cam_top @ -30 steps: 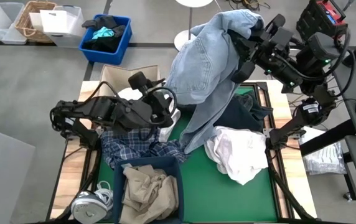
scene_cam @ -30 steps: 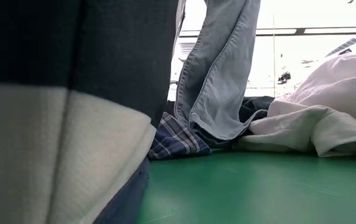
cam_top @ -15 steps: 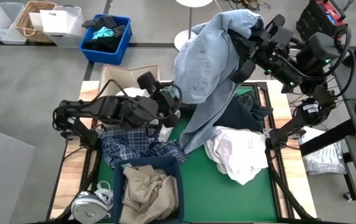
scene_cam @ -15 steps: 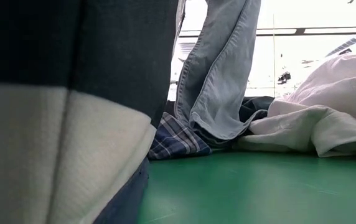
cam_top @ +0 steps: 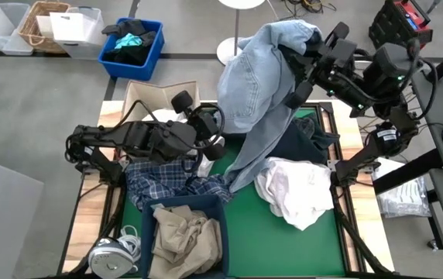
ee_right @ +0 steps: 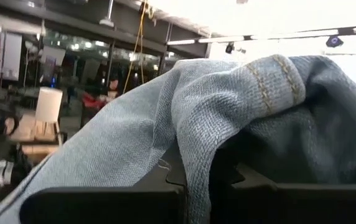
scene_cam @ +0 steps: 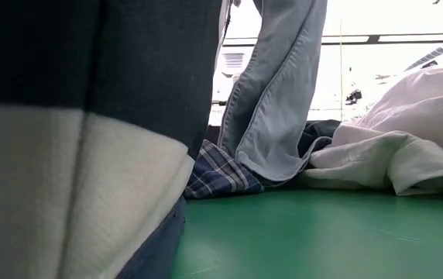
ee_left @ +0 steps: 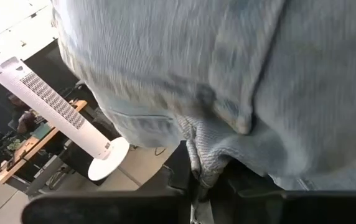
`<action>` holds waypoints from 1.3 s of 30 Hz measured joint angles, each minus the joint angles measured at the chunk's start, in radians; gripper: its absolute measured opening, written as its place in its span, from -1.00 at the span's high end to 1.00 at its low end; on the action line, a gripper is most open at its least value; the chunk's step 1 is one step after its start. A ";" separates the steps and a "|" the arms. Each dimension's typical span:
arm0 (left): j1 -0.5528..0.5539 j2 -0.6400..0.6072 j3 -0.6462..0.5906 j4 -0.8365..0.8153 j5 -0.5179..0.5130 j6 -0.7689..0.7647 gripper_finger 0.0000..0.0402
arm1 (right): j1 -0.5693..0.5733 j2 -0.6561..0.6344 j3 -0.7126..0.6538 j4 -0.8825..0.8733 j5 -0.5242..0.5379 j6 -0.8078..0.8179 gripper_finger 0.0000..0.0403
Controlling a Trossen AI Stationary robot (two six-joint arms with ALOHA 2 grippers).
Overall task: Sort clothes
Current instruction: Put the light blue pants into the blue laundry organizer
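**Denim held aloft by both arms**

Right end effector [cam_top: 308, 48] pinches denim [cam_top: 256, 85] high over worktop [cam_top: 283, 232]; left end effector [cam_top: 215, 139] pinches its lower edge. Hem trails onto plaid shirt [cam_top: 167, 182], beside white shirt [cam_top: 295, 190]. Tan trousers [cam_top: 183, 232] sit in bin.

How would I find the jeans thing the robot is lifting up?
Look at the green mat on the table. Above its far end hangs the light blue denim, held high by the right claw. It alone is lifted; the white shirt lies crumpled.
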 joint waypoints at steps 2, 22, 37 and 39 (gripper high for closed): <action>-0.003 0.000 0.000 0.000 0.000 0.000 0.97 | 0.000 0.000 0.000 -0.032 0.026 0.000 0.94; -0.062 0.001 0.326 -0.075 0.006 0.032 0.99 | 0.000 0.000 -0.002 -0.560 -0.002 0.131 0.90; -0.048 -0.027 0.317 -0.211 -0.167 -0.058 0.99 | 0.002 -0.020 0.001 -0.677 -0.016 0.323 -0.04; -0.048 -0.028 0.328 -0.203 -0.245 -0.039 0.99 | 0.002 -0.029 0.001 -0.705 -0.015 0.383 -0.16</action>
